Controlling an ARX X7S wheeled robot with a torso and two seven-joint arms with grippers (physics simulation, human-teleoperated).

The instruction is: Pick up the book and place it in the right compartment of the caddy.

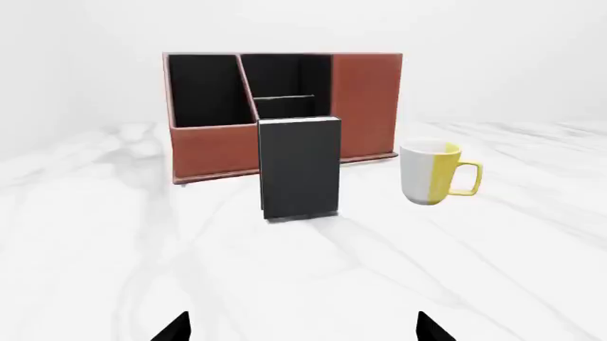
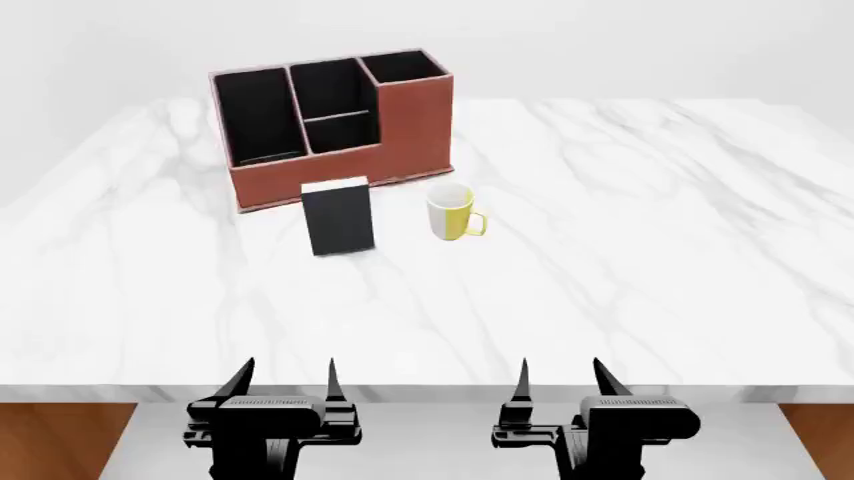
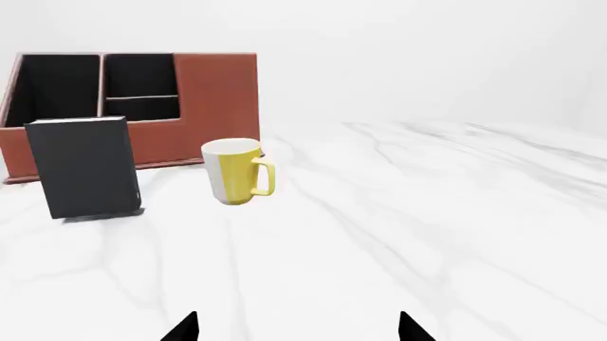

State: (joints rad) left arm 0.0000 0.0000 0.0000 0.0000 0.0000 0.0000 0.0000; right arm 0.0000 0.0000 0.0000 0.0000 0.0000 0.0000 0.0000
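Observation:
The black book (image 2: 339, 219) stands upright on the marble table, just in front of the reddish-brown caddy (image 2: 280, 183). In the wrist views the book (image 1: 300, 169) (image 3: 84, 167) faces me cover-on. The caddy's right compartment (image 2: 403, 67) is the tall raised end, black inside. Both grippers hang at the table's near edge, far from the book. My left gripper (image 2: 284, 382) (image 1: 303, 332) is open and empty. My right gripper (image 2: 561, 380) (image 3: 296, 331) is open and empty too.
A yellow-and-white mug (image 2: 453, 212) stands right of the book, handle pointing right. The caddy's lower sections (image 2: 334, 100) sit left of the tall end. White marble table (image 2: 641, 250) stretches wide to the right; its front edge (image 2: 427, 392) lies by the grippers.

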